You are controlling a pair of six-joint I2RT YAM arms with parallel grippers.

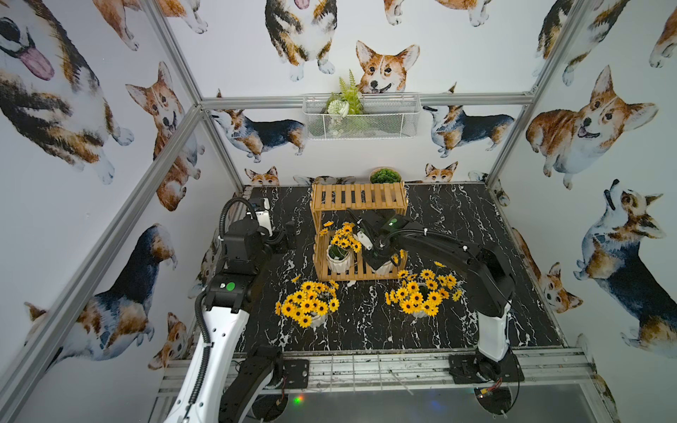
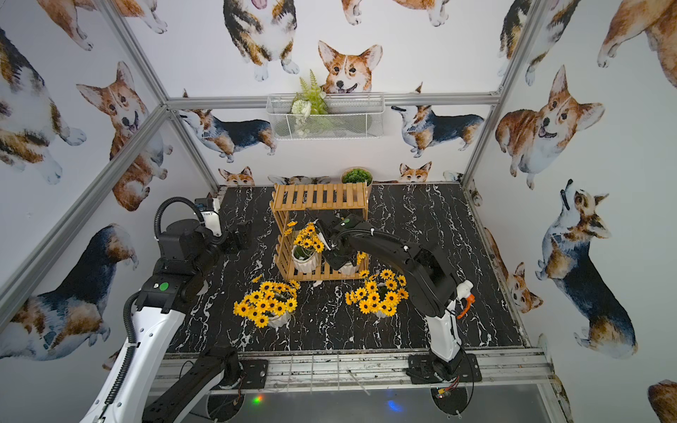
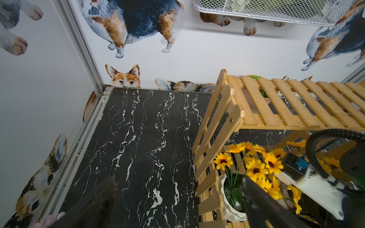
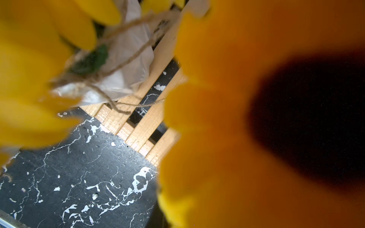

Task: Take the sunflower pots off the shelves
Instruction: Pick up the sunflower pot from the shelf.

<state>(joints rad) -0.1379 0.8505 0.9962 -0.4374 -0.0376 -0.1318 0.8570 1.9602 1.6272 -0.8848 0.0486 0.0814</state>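
The shelves [image 1: 359, 197] stand at the back middle of the table, with the upper tier bare. On the lower tier's left stands a sunflower pot [image 1: 339, 258], also in the left wrist view [image 3: 230, 197]. My right gripper [image 1: 380, 260] reaches down into the lower tier's right side. It is by a second sunflower pot [image 1: 386, 270]; blooms hide its fingertips. In the right wrist view a blurred sunflower [image 4: 217, 118] fills the picture beside that white pot [image 4: 126, 65]. Two more sunflower pots [image 1: 307, 304] [image 1: 421, 293] stand on the table in front. My left gripper [image 1: 289, 234] hangs open left of the shelves, holding nothing.
A white wire basket [image 1: 388, 121] with a green fern hangs on the back wall. A beige bowl of green foliage [image 1: 384, 176] sits behind the shelves. The black marble table [image 1: 476, 227] is fenced by aluminium frame posts [image 1: 219, 154] and papered walls.
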